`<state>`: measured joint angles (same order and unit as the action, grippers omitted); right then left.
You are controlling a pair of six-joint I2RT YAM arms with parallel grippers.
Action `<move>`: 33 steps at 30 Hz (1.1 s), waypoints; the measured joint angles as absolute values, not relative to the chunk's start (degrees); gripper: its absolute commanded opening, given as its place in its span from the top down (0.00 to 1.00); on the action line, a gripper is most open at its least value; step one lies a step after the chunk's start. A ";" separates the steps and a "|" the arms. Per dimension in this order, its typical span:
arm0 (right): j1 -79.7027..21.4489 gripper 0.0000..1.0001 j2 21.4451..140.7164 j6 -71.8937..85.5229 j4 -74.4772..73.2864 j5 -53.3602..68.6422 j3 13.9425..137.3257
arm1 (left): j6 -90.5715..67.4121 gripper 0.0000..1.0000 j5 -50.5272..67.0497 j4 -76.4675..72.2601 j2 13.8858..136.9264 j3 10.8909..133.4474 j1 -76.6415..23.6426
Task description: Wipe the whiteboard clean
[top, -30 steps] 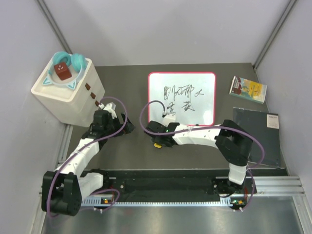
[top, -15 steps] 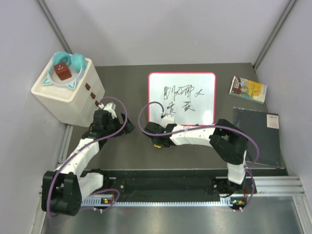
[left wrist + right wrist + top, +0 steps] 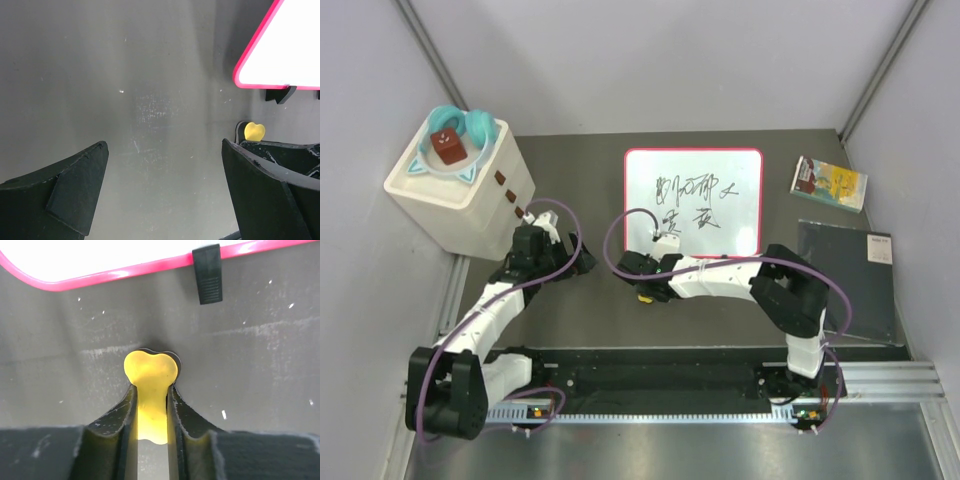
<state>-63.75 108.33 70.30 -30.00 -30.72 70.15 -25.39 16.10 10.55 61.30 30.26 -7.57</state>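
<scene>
I'm looking down on a scuffed dark grey tabletop (image 3: 580, 160) boxed in by pale walls (image 3: 650, 60). The whiteboard (image 3: 693, 203) is lying flat at 12 o'clock, its black scrawl defeating my reading. The right hand (image 3: 151, 387) is clamping a yellow heart-shaped piece (image 3: 151, 371) just at the board's 6 o'clock. The left hand (image 3: 164, 145) is hovering at 9 o'clock, fingers apart.

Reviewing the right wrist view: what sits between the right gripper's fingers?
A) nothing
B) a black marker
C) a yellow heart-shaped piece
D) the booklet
C: the right gripper is shut on a yellow heart-shaped piece, just short of the whiteboard frame.
</scene>
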 measured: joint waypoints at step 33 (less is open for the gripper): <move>-55.18 1.00 62.24 47.92 -27.59 -40.73 46.59 | -37.26 0.06 37.12 -34.04 79.40 23.90 -7.53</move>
<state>-55.18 62.24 47.92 -27.59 -40.73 46.59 -37.26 37.12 -34.04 79.40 23.90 -7.53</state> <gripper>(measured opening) 0.202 0.979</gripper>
